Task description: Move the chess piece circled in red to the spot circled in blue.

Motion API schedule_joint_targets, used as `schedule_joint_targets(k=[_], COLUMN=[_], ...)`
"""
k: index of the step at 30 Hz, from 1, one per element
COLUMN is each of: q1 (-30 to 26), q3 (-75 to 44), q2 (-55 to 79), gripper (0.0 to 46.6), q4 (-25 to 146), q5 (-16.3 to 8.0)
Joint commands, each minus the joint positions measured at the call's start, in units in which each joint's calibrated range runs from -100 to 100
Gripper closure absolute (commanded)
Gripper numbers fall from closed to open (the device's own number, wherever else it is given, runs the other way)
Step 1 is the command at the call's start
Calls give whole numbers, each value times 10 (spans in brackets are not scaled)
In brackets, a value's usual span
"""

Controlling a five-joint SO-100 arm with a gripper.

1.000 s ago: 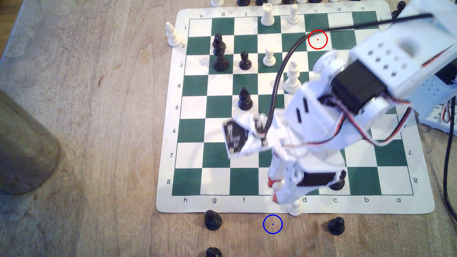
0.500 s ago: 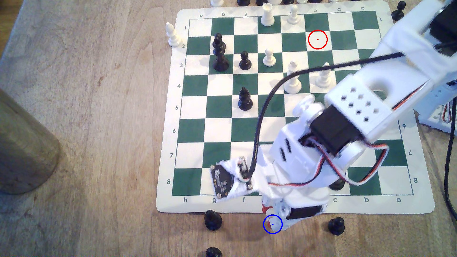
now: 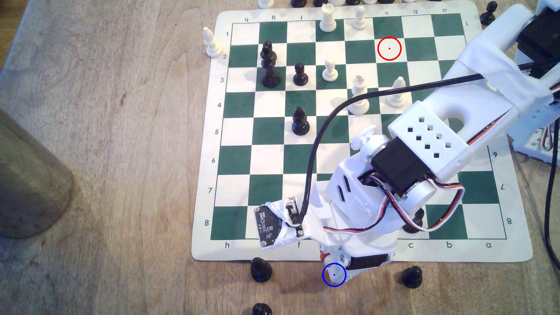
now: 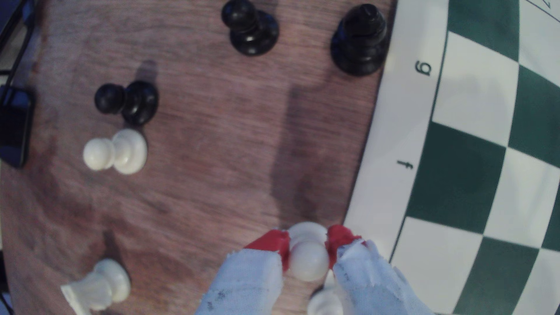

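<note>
Now placing | gripper [image 4: 307, 245] is clamping its red pads on the white pawn [image 4: 308, 257] at the neck | pawn is standing upright, sitting inside the blue circle [image 3: 334, 274] on bare wood just off the board [image 3: 378, 251] | release is looking due, judged.

My own wrist and claw body cover most of the white pawn [image 3: 335, 272] in the exterior view, so I cannot tell whether its base touches the wood inside the blue circle [image 3: 323, 280]. My forearm hides part of a black piece [image 3: 415, 225] on the board's near row. Along the far edge, a row of black and white pieces [image 3: 298, 3] is cut off by the frame, as is a black pawn [image 3: 261, 309] at the near edge. In the wrist view, a white piece [image 4: 325, 301] behind my red fingertips [image 4: 274, 243] is too blurred and cropped to identify.
</note>
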Motion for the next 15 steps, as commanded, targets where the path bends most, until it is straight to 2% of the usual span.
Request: schedule_joint_targets(k=[1, 15], q1=[3, 5], q3=[-54, -69], q2=[-10, 14], gripper=[464, 464], q4=[-8, -10], q5=[-1, -2])
